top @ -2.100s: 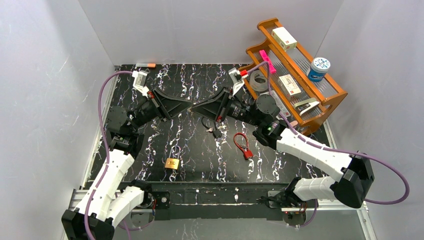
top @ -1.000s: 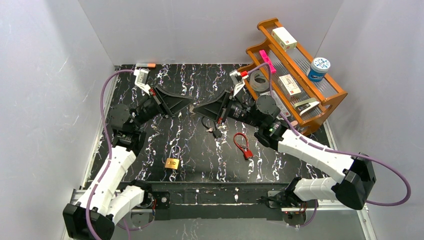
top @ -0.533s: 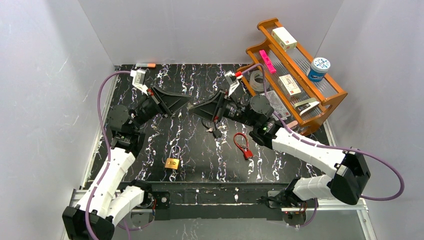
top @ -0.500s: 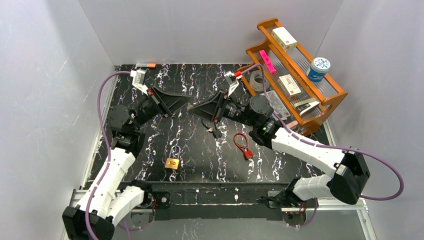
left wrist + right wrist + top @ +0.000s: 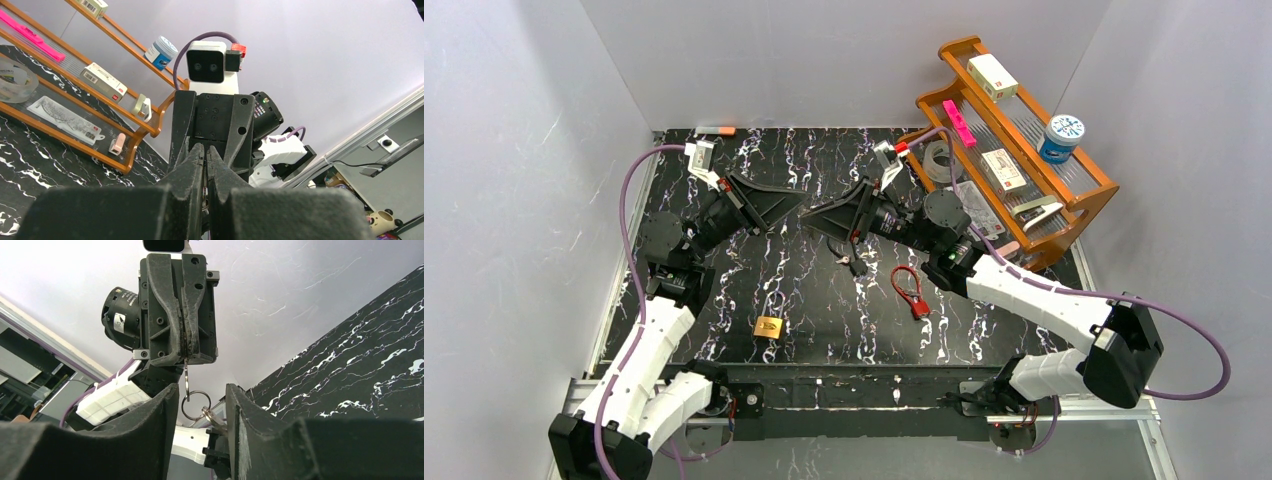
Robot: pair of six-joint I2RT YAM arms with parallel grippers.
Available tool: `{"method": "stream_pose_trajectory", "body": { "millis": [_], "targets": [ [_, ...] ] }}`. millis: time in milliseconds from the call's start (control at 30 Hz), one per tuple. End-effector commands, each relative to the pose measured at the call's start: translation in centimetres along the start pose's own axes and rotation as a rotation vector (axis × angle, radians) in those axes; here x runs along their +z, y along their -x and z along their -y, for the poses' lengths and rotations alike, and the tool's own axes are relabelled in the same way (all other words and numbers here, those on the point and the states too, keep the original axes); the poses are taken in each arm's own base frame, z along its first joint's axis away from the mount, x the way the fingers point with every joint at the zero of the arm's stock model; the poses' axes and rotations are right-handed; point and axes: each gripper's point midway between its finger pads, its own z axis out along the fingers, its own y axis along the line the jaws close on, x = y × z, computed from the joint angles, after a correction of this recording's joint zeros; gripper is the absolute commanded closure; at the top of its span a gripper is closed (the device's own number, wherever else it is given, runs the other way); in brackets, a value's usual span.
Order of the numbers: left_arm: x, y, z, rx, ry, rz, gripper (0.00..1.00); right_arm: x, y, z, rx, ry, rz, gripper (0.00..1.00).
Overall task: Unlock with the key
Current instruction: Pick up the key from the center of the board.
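Left tool (image 5: 186, 356) pinches top of key ring (image 5: 182, 406); ring hangs straight down between spread fingers of right tool (image 5: 202, 390), not yet gripped. Padlock (image 5: 769, 327) lies on desk (image 5: 844, 320) near front edge, nearer left arm.

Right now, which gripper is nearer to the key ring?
Left. The left gripper is shut on the key ring, which hangs from its jaws. The right gripper is open, one finger on each side of the ring, not gripping it.
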Motion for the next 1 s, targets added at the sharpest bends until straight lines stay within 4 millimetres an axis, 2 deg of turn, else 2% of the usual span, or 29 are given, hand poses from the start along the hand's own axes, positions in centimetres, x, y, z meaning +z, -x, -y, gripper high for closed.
{"method": "stream_pose_trajectory", "body": {
  "millis": [0, 233, 267, 333, 400, 500, 767, 867, 967],
  "targets": [
    [-0.2, 0.4, 1.3, 0.038, -0.039, 0.020, 1.00, 0.3, 2.9, -2.1, -0.054, 0.045, 0.086, 0.56],
    [-0.2, 0.4, 1.3, 0.039, -0.042, 0.019, 1.00, 0.3, 2.8, -1.4, -0.057, 0.009, 0.080, 0.68],
    [-0.2, 0.4, 1.3, 0.037, -0.042, 0.018, 1.00, 0.3, 2.8, -1.5, -0.058, 0.010, 0.081, 0.65],
    [-0.2, 0.3, 1.3, 0.037, -0.040, 0.018, 1.00, 0.2, 2.8, -1.4, -0.062, 0.009, 0.084, 0.48],
    [-0.2, 0.3, 1.2, 0.036, -0.040, 0.018, 1.00, 0.1, 3.0, -1.5, -0.066, 0.006, 0.089, 0.40],
    [-0.2, 0.3, 1.3, 0.041, -0.043, 0.018, 1.00, 0.1, 3.4, -1.6, -0.079, 0.000, 0.101, 0.41],
    [-0.3, 0.1, 1.0, 0.034, -0.038, 0.012, 1.00, 0.2, 4.0, -2.0, -0.084, -0.006, 0.114, 0.58],
    [-0.3, 0.0, 1.0, 0.032, -0.037, 0.010, 1.00, 0.2, 4.2, -2.3, -0.089, 0.000, 0.117, 0.57],
    [-0.3, 0.0, 0.8, 0.032, -0.034, 0.011, 1.00, 0.2, 4.3, -2.5, -0.093, 0.007, 0.114, 0.49]
  ]
}}
